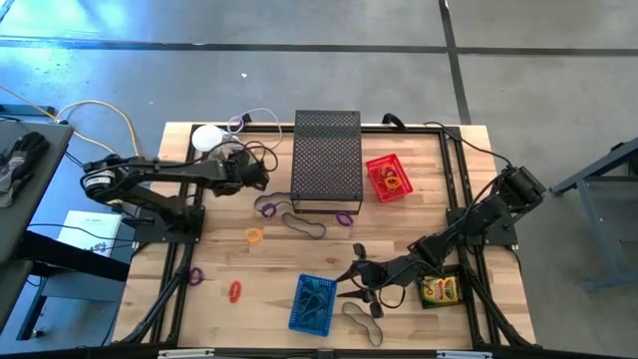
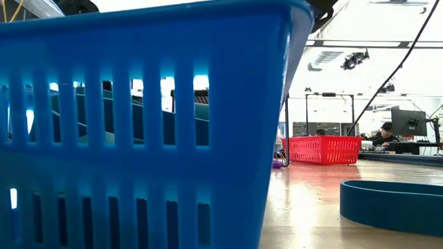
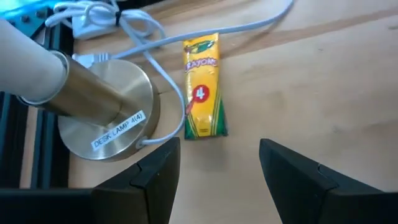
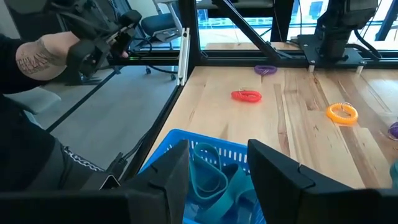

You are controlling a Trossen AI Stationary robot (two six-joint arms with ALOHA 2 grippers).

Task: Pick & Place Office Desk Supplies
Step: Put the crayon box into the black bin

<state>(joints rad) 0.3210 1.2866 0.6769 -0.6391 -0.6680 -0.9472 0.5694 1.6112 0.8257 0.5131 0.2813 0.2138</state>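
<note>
Right gripper (image 1: 351, 272) spread, empty, beside blue basket (image 1: 313, 304). Left gripper (image 3: 217, 165) spread over crayon packet (image 3: 203, 87), far left.

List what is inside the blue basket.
The blue basket holds several teal rubber-band loops, piled together. The right gripper covers part of the pile, so anything beneath cannot be seen.

You see a pale wood table (image 1: 419, 189) with a smooth sheen, a slotted blue plastic basket (image 2: 138, 124), a brushed-metal lamp base (image 3: 109, 106) — and a glossy crayon packet (image 3: 202, 87).
</note>
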